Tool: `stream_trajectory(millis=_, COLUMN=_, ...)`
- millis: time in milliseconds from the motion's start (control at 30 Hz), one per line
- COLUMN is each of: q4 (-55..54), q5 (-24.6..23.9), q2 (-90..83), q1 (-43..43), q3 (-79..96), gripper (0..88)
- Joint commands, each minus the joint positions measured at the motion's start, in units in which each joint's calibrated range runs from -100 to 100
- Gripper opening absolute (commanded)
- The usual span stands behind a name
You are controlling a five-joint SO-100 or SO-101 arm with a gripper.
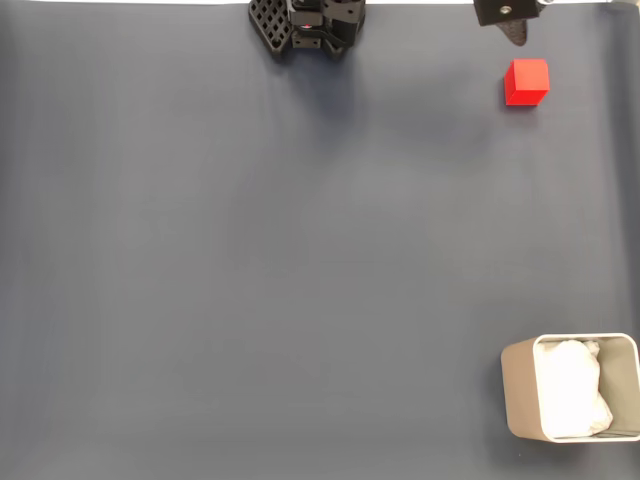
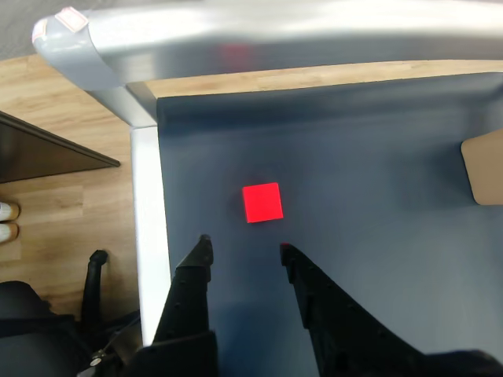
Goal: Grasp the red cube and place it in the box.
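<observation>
**Claw open above the red cube, box far across the surface**

In the wrist view the claw [image 2: 244,247] points at the dark grey-blue surface [image 2: 354,236] with its two black fingers [image 2: 192,275] spread apart, nothing between them. The red cube [image 2: 262,203] lies flat on the surface just beyond the fingertips, roughly in line with the gap and apart from both fingers. A white edge of the surface runs down the left of that view, with wooden floor [image 2: 63,196] beyond it, and a pale tan shape sits at the right border.

In the fixed view the red cube [image 1: 526,82] rests near the top right corner of the surface [image 1: 300,260], alone. Part of the claw [image 1: 512,20] shows at the top edge just above and slightly left of the cube, not touching it; from this angle the spread of the fingers cannot be judged. The arm's black base [image 1: 305,25] stands at the top edge, left of the cube and well apart from it.

The box [image 1: 520,390] stands at the bottom right corner of the fixed view, beige with a pale rim, upright and lined with white wrinkled paper [image 1: 572,390]. It is well apart from the cube, at the opposite end of the right side
</observation>
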Motion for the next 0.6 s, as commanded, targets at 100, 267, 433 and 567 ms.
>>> stream_trajectory(millis=100, q4=-0.86, q5=0.2, q2=-1.67, q1=0.16, q3=0.16, gripper=20.9)
stream_trajectory(millis=267, q4=-1.52, q5=1.22, q2=-2.11, q1=0.73, q3=0.8, gripper=22.8)
stream_trajectory(millis=433, q4=-2.66, q5=2.2, q2=-2.11, q1=1.93, q3=1.44, gripper=27.5)
stream_trajectory(millis=567, q4=-4.71, q5=2.83, q2=-1.24, q1=2.86, q3=2.08, gripper=30.1)
